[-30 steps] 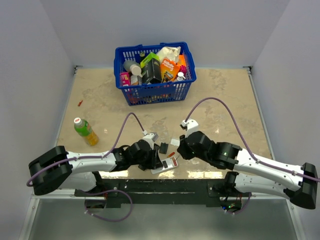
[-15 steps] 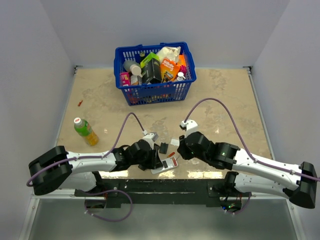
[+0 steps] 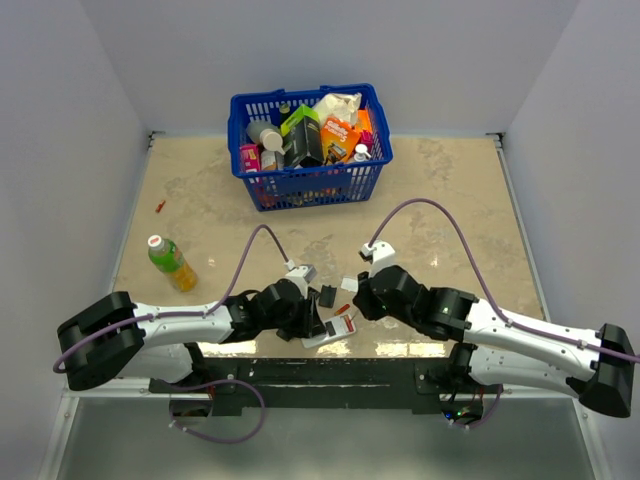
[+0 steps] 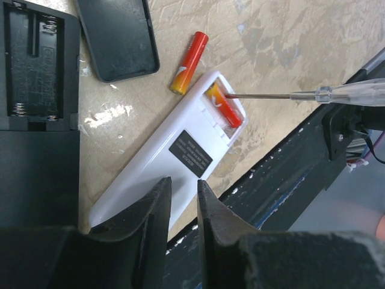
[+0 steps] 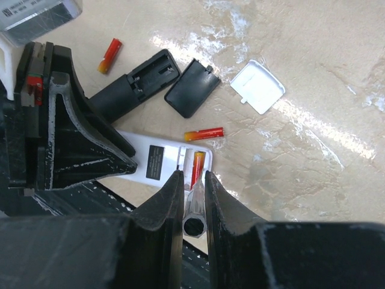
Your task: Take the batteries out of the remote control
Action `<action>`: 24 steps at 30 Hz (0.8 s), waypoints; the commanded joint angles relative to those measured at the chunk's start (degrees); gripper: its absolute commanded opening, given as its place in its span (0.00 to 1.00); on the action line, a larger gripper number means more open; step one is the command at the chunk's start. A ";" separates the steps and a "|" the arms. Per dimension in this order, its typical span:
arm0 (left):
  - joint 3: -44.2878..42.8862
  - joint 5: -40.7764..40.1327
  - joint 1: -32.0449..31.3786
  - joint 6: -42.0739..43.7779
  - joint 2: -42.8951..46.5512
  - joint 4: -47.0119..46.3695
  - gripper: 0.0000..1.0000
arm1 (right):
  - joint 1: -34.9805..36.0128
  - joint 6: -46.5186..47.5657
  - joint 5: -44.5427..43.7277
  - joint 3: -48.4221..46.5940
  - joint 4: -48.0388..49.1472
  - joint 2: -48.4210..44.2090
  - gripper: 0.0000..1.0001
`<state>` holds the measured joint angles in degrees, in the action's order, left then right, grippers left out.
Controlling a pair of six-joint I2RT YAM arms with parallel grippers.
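Note:
The white remote lies face down at the table's near edge with its battery bay open. One red battery sits in the bay, also in the right wrist view. A second battery lies loose beside the remote. A third lies farther off. My right gripper is shut on a clear-handled screwdriver, whose tip touches the battery in the bay. My left gripper is slightly open, with a narrow empty gap, its tips over the remote's other end.
A black remote with an empty bay, its black cover and a white cover lie close by. A blue basket of goods stands at the back. A green bottle lies at the left.
My right gripper has edged slightly down. The left arm has not moved.

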<state>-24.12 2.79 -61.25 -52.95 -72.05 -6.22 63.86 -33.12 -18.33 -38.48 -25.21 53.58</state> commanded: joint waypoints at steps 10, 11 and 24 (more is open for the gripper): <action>-0.23 -2.08 -0.27 1.09 -2.30 3.06 0.29 | 0.22 -11.52 3.38 6.83 -0.37 -1.98 0.00; -0.23 -2.00 -0.27 1.01 -2.30 2.97 0.29 | 0.13 -12.22 3.82 7.53 0.07 -4.77 0.00; -0.40 -2.26 -0.27 0.30 -2.83 3.14 0.29 | -1.01 -20.12 4.11 15.10 4.13 -14.64 0.00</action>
<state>-24.77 2.72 -61.25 -52.99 -73.25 -6.87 62.52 -46.24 -16.82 -26.11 -21.34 39.46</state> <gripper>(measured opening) 0.290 0.189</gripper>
